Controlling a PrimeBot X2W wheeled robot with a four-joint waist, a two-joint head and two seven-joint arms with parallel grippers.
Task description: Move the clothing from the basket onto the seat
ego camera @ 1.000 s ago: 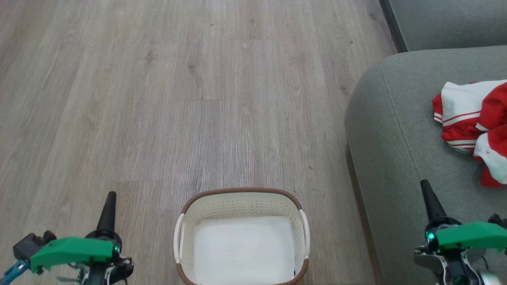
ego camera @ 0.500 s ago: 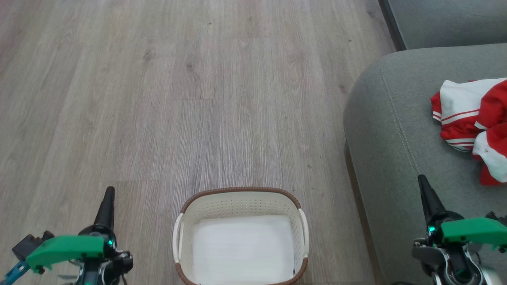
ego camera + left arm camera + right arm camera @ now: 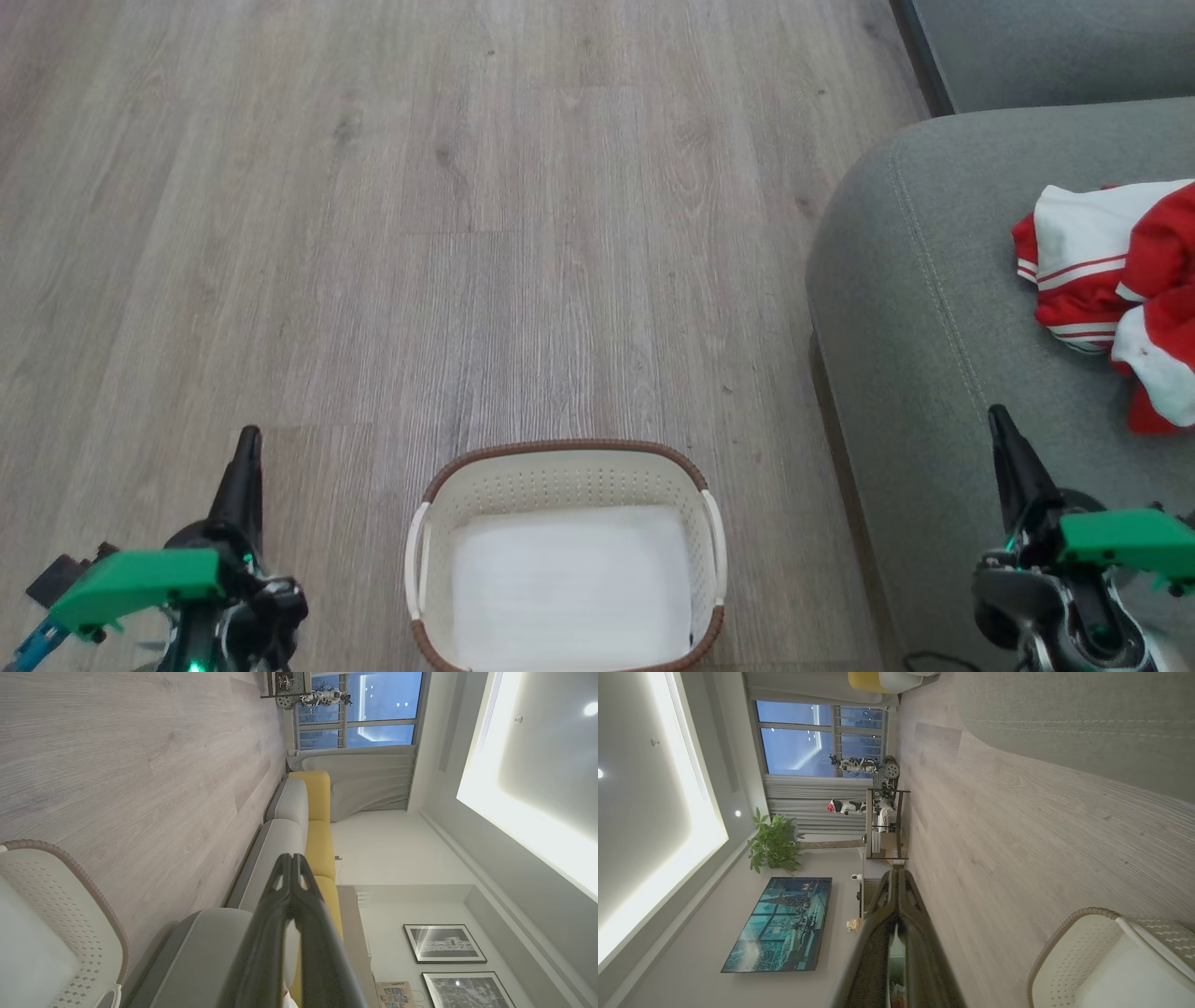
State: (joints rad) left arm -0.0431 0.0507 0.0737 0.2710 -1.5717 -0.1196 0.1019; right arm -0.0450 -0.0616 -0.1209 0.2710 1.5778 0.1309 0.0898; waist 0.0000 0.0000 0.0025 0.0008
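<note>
The red and white clothing (image 3: 1111, 289) lies crumpled on the grey-green seat (image 3: 934, 373) at the right edge of the head view. On the floor at bottom centre stands the cream basket (image 3: 565, 481), holding just a flat white sheet (image 3: 569, 583). My left gripper (image 3: 245, 457) is shut and empty, left of the basket over the floor. Over the seat's near part, my right gripper (image 3: 1001, 429) is shut and empty, well short of the clothing. The left wrist view has shut fingertips (image 3: 290, 861) and the basket (image 3: 56, 905); the right wrist view has shut fingertips (image 3: 896, 875) and the basket (image 3: 1087, 952).
Grey wood floor (image 3: 420, 233) stretches ahead and to the left. A second sofa cushion (image 3: 1055, 47) sits at the top right. Far off in the wrist views are yellow back cushions (image 3: 320, 826), a shelf unit (image 3: 882, 826), a potted plant (image 3: 773, 844) and a wall screen (image 3: 782, 924).
Both grippers have barely moved, their tips slightly higher in the head view, still shut. The view itself has shifted slightly. Clothing and basket lie as before.
</note>
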